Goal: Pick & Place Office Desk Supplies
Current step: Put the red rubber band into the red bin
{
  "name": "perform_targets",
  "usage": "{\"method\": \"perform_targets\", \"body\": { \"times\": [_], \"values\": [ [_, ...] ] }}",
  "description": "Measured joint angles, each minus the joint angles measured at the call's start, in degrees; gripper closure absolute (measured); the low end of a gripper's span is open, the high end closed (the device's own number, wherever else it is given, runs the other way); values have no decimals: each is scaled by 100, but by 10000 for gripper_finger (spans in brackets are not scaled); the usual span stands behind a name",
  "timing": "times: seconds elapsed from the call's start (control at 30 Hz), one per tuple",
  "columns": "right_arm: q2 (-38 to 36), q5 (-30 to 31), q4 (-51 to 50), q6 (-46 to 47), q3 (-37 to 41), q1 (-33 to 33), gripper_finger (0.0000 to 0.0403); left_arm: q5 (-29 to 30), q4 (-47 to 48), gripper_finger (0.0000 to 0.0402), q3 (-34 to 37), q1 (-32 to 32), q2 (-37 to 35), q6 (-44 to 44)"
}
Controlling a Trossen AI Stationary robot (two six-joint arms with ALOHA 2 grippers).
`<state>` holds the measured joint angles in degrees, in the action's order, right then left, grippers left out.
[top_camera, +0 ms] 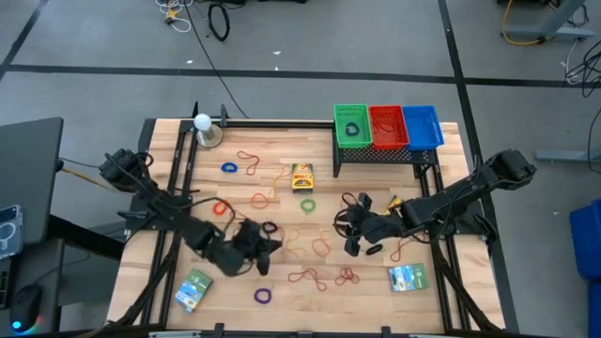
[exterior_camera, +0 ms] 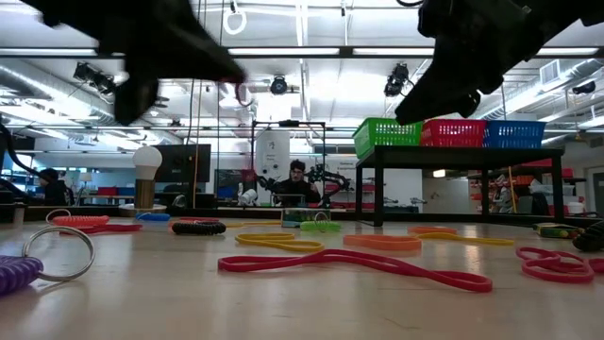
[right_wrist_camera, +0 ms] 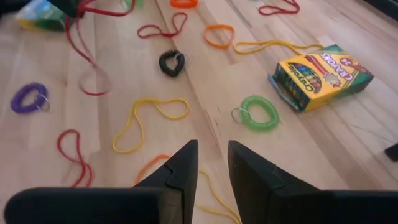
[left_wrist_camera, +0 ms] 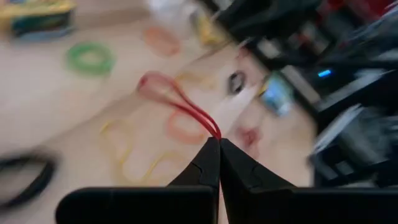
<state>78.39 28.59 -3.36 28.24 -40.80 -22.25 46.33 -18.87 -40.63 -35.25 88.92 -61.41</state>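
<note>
Red rubber band (left_wrist_camera: 180,107) is what we hold: the left gripper (left_wrist_camera: 219,144) is pinched tight on one end of the loop, and the rest dangles from the tips above the wooden table (top_camera: 282,202). In the overhead view that gripper (top_camera: 264,246) sits toward seven o'clock of the table, with the three baskets (top_camera: 388,127) away at one o'clock, on a black stand.

Our worry is the thin grip. We have only a sliver of band between the tips, so a quick swing could pull it free, or the trailing loop could catch on the stand or a basket rim.

The right gripper (right_wrist_camera: 213,163) hovers near the table's centre, jaws narrowly apart and, as far as we can tell, holding nothing. It lies close to our path to the baskets, so the arms could brush. The crayon box (right_wrist_camera: 321,74) and green ring (right_wrist_camera: 259,112) lie ahead of it.
</note>
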Motion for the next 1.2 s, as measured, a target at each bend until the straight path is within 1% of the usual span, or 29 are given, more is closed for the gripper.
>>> {"method": "perform_targets", "body": {
  "times": [0.07,0.13,0.23,0.33,0.43,0.57,0.73,0.93,1.03,1.1,1.2],
  "values": [
    [0,10,115,20,0,-1,299,-210,-855,398,233,279,0,597],
    [0,12,218,138,0,-1,291,-486,-1490,399,358,599,21,1125],
    [0,13,398,314,0,-1,274,-1021,-2036,399,404,1074,22,1767],
    [0,-5,537,511,0,-5,252,-1596,-2324,399,405,1494,22,2113],
    [0,-116,786,597,0,-17,229,-1931,-2467,399,405,1784,22,2410],
    [0,-148,1037,562,-5,-108,203,-2355,-2492,399,405,2014,24,2598],
    [0,-159,1123,558,-15,-114,183,-2594,-2567,399,405,2081,24,2892],
    [0,-344,1732,244,-17,49,184,-2913,-2575,399,405,2107,28,2984],
    [0,-397,1918,79,-17,185,188,-2945,-2588,399,405,2109,28,2987],
    [85,-556,2115,-6,-21,294,190,-2947,-2594,399,405,2109,28,2987],
    [354,-956,2556,-66,-22,466,190,-2946,-2638,399,405,2109,28,2983]
  ]
}}
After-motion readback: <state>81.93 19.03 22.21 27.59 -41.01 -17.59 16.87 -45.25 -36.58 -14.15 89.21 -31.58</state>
